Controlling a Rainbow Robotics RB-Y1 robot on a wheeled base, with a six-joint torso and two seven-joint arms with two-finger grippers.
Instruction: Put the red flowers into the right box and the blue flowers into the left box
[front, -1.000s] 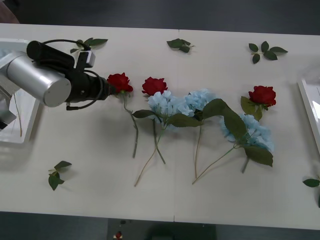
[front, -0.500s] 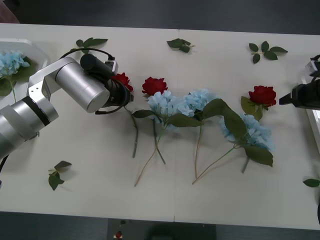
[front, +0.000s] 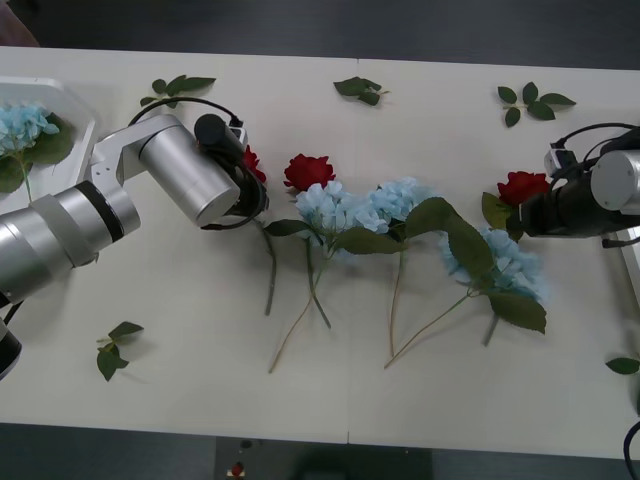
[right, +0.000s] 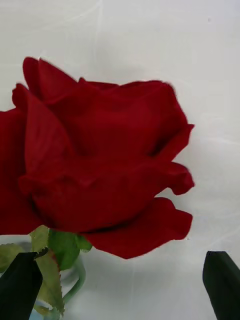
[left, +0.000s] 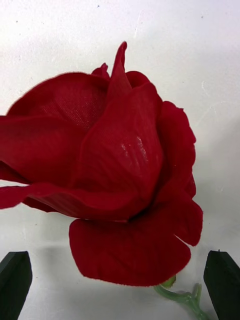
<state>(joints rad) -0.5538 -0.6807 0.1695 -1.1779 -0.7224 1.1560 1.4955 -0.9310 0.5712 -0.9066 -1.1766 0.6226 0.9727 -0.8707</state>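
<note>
Three red flowers lie on the white table. The leftmost red flower (front: 252, 160) (left: 115, 175) sits partly under my left gripper (front: 246, 172) (left: 120, 287), whose black fingertips (left: 15, 282) stand open on either side of the bloom. The middle red flower (front: 308, 171) lies free. My right gripper (front: 520, 207) (right: 120, 287) is open at the right red flower (front: 525, 187) (right: 100, 165). Blue flowers (front: 335, 208) (front: 401, 197) (front: 512, 266) lie between the roses, and another blue flower (front: 22, 125) rests in the left box (front: 62, 92). The right box (front: 632, 262) shows at the right edge.
Loose green leaf sprigs lie at the back (front: 178, 86) (front: 360, 90) (front: 530, 100), front left (front: 115, 350) and right edge (front: 622, 365). Long stems (front: 305, 300) and big leaves (front: 455, 235) cross mid-table. The table's front strip is bare.
My left arm lowered its gripper over the leftmost rose. My right arm came in from the right and reached the right rose.
</note>
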